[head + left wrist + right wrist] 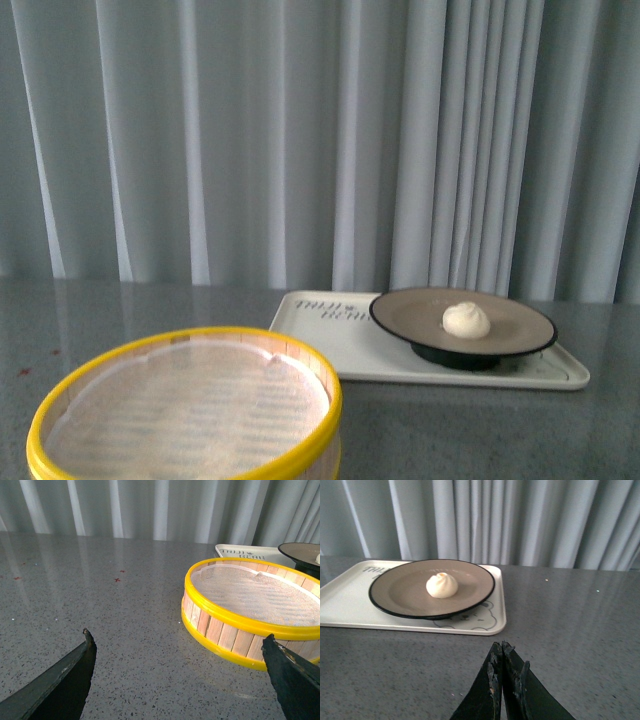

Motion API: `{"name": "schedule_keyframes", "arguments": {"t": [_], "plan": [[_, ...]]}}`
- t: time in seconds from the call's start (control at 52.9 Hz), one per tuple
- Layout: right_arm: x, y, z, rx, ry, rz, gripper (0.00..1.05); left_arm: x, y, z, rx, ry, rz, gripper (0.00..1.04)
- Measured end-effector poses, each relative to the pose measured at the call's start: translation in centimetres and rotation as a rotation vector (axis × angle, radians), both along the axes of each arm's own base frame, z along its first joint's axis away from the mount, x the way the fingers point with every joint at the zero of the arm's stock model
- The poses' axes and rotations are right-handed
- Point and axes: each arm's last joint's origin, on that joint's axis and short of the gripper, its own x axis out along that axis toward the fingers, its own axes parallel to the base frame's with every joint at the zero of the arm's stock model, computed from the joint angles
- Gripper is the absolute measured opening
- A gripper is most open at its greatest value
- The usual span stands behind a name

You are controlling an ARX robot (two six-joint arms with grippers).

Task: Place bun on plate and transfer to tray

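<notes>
The bun [466, 320] sits near the middle of the plate [400, 312], and the plate stands on the tray [310, 325], toward the tray's right half in the front view. The tray lies flat on the grey speckled table [480, 430], its dark lettering showing on the bare end left of the plate; in the right wrist view a bear face peeks out from under the plate's rim.

Nearer the robot and to the left stands a steamer basket [190, 410] with a yellow rim and a pale liner, apart from the tray. Grey curtains [300, 140] hang behind the table.

Neither arm shows in the front view. The left gripper [177, 652] hangs over bare table beside the basket, its fingers [75, 672] spread wide with nothing between them. The right gripper [502, 655] sits over the table, clear of the tray's near edge, with its fingers pressed together and seemingly nothing held, though only the tips show.
</notes>
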Motion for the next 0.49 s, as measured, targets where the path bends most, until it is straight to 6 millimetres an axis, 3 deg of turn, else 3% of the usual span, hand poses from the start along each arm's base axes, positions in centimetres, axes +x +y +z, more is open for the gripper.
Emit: {"name": "schedule_keyframes", "arguments": {"t": [0.492], "plan": [[-5.6,-0.1,-2.3,0.005,0.002,-0.001,0.02,0.0,0.0,0.0,0.0,0.0,0.0,0.98]]}}
